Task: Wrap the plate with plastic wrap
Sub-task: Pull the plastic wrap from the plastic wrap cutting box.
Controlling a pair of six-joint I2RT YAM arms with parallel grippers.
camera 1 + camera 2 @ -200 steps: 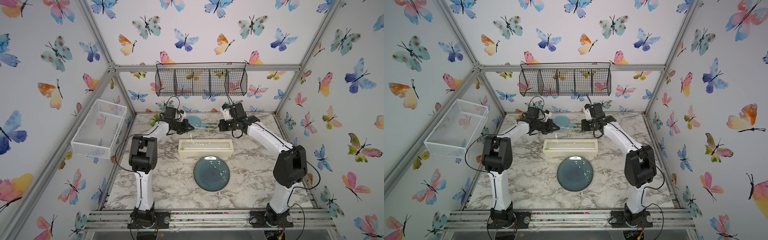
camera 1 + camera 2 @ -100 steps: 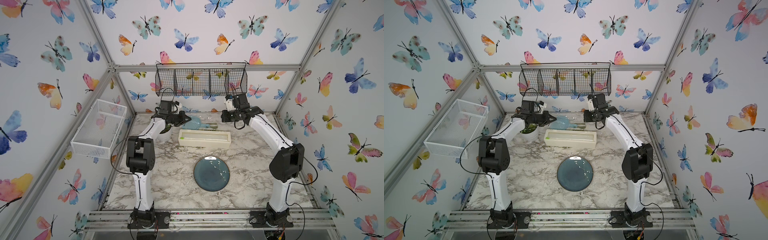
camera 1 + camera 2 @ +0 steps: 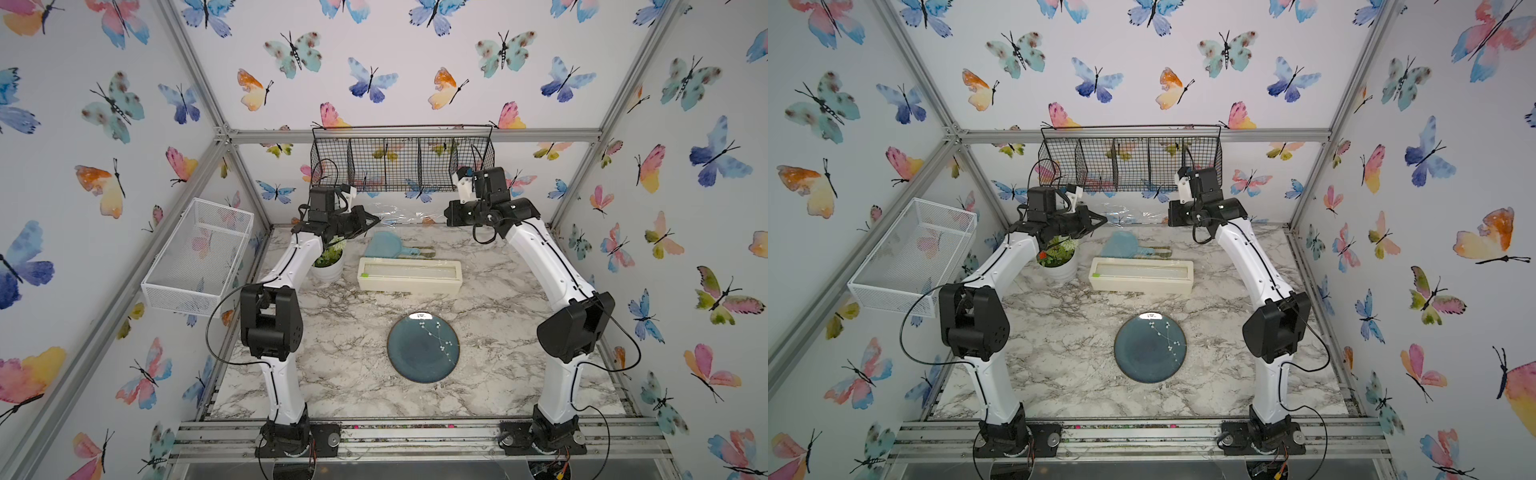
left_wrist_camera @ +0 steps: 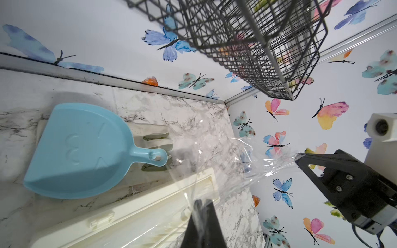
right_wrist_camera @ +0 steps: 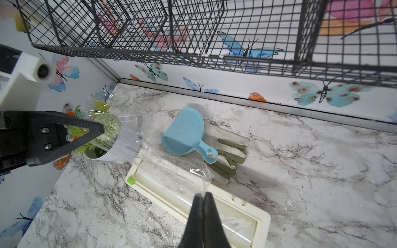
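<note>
Well, both arms were lifted high at the back of the table [image 3: 332,374]. The left gripper [image 3: 375,218] was pinched tight on one end of the plastic wrap [image 3: 409,212]. The right gripper [image 3: 446,214] was pinched tight on the other end. The clear, crinkly sheet hung in the air between them, pulled out sideways, just under the black wire basket [image 3: 401,164]. In the right wrist view the sheet reached down toward the long cream box [image 3: 409,274], but I could not tell if it was joined to it. The box lay flat on the table below the sheet, with its little green slider [image 3: 365,274] at the end nearer the left arm. The plate [image 3: 423,347] sat bare on the table nearer the front, well apart from the wrap and both grippers. Behind the box lay a blue scoop [image 3: 384,245] on top of some pale gloves [image 5: 227,148]. A plant pot [image 3: 330,266] stood just beside the box, under the left arm.
</note>
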